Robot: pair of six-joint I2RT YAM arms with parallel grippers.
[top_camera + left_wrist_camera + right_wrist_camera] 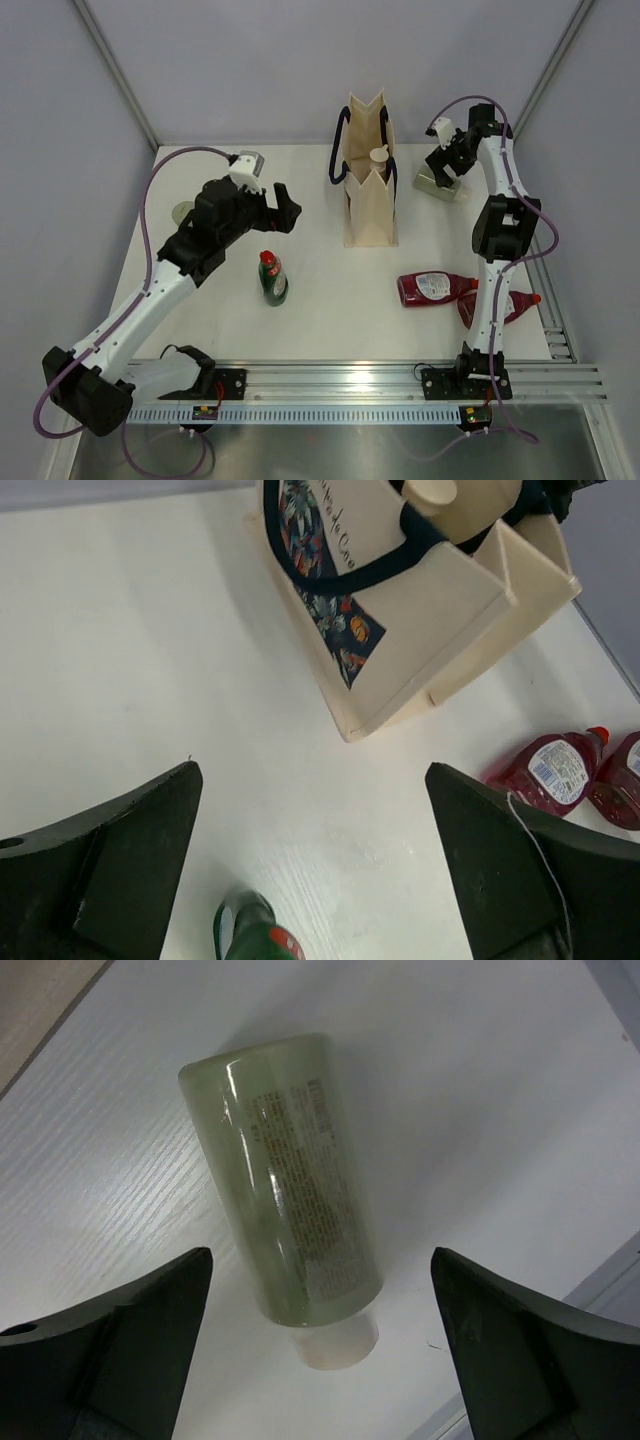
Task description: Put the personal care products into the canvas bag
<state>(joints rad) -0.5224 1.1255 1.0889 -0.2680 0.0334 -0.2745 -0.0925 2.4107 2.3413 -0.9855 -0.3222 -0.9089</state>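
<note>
The canvas bag (368,200) (420,610) stands open at the back middle, with a beige bottle (378,156) (432,492) sticking up inside it. An olive-grey bottle (441,187) (290,1180) lies on the table right of the bag. My right gripper (447,168) (320,1254) hangs open above it, one finger on each side and neither touching it. A dark green bottle with a red cap (273,278) (255,935) stands left of centre. My left gripper (283,206) (312,780) is open and empty above and behind it. Two dark red bottles (435,288) (500,305) (555,770) lie at the front right.
A round olive-grey thing (183,212) shows at the left, half hidden behind my left arm. The table's right edge (620,1270) runs close beside the olive-grey bottle. A metal rail (400,380) carrying both arm bases crosses the front.
</note>
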